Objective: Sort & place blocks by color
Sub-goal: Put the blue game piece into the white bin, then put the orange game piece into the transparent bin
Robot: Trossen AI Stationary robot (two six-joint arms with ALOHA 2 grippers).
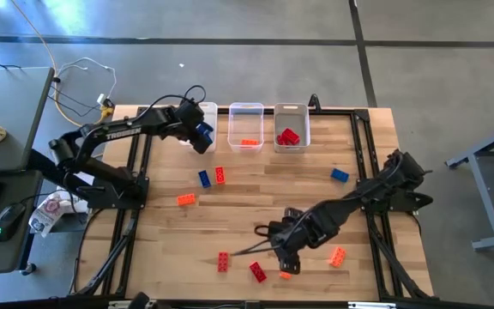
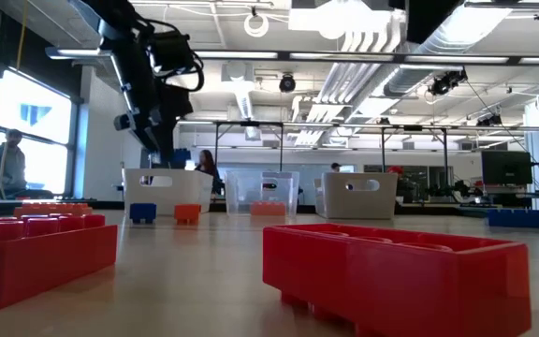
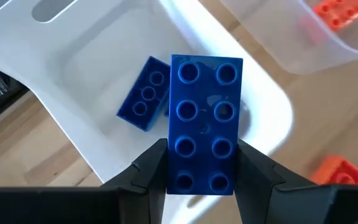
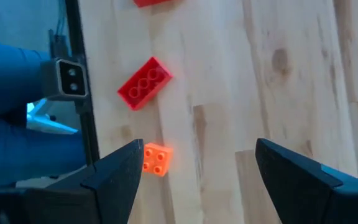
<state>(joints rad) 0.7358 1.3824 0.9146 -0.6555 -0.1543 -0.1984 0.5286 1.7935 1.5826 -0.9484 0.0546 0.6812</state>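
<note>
My left gripper [image 1: 202, 135] hangs over the white left bin [image 1: 194, 110], shut on a blue block [image 3: 205, 118]. Another blue block [image 3: 143, 93] lies flat on that bin's floor. The middle bin [image 1: 246, 112] holds an orange block [image 1: 249, 142], and the right bin [image 1: 292, 110] holds red blocks [image 1: 288, 136]. My right gripper [image 4: 199, 148] is open above the table's near part, with nothing between its fingers. A small orange block [image 4: 156, 159] lies just inside one finger, and a red block [image 4: 145, 82] lies beyond it. My left gripper pinches the blue block's two long sides [image 3: 171, 163] between its two fingers, at the end nearest the wrist. The fingers [image 3: 148, 171] slant steeply down and run along the block. The block sticks out past the fingertips, studs toward the camera, lifted clear above the left bin.
Loose blocks lie on the wooden table: blue [image 1: 204, 178] and two orange [image 1: 186, 199] at left centre, blue [image 1: 340, 175] at right, red [image 1: 223, 262], red [image 1: 257, 272] and orange [image 1: 338, 256] near the front edge. Dark rails run along the table's sides.
</note>
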